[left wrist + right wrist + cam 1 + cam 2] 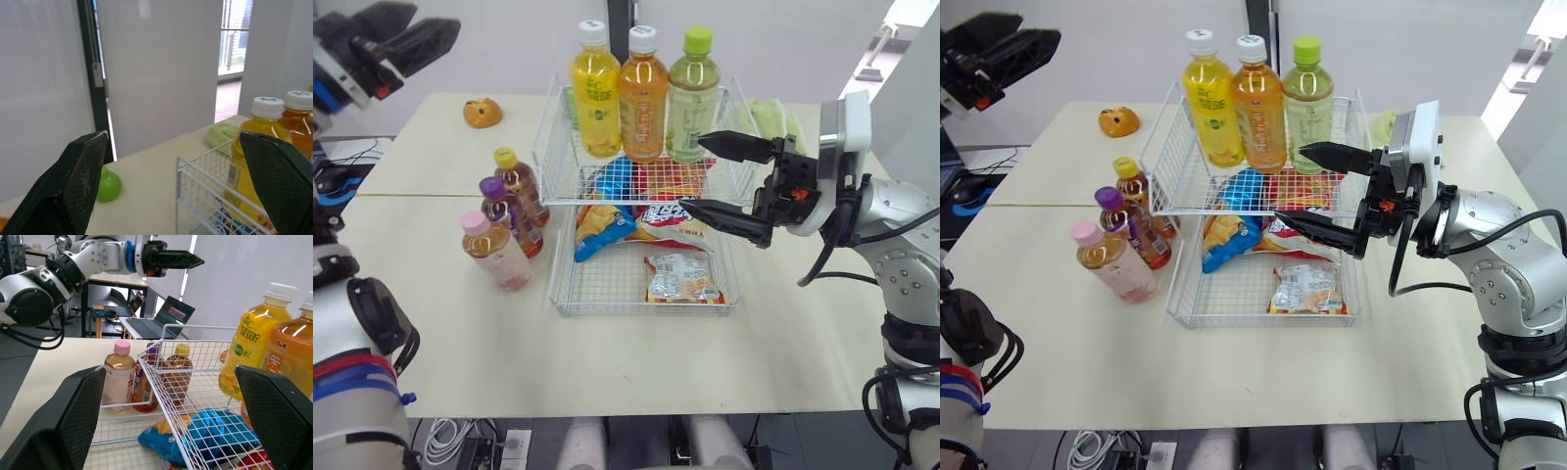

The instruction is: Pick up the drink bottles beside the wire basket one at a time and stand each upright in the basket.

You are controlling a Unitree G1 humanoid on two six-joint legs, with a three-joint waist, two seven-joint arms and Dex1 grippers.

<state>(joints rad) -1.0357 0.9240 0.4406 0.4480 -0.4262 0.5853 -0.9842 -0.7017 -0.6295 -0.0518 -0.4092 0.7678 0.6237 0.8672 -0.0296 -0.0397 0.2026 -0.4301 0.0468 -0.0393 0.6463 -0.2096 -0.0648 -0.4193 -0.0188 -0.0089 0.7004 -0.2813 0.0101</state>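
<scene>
Three drink bottles stand upright on the upper tier of the wire basket [641, 312]: yellow [595, 93], orange [642, 98] and green [690, 98]. Left of the basket, three more stand close together on the table: a yellow-capped one [519, 181], a purple-capped one [507, 211] and a pink-capped one [497, 253]. My right gripper [690, 173] hovers open at the basket's right side, at upper-tier height, holding nothing. My left gripper [435, 34] is raised high over the table's far left, open and empty, well above the three bottles.
Snack bags [680, 277] lie in the basket's lower tier. A small orange object [482, 113] sits at the far left of the table and a pale green object [769, 117] behind the basket on the right. A laptop [161, 316] rests on a desk beyond.
</scene>
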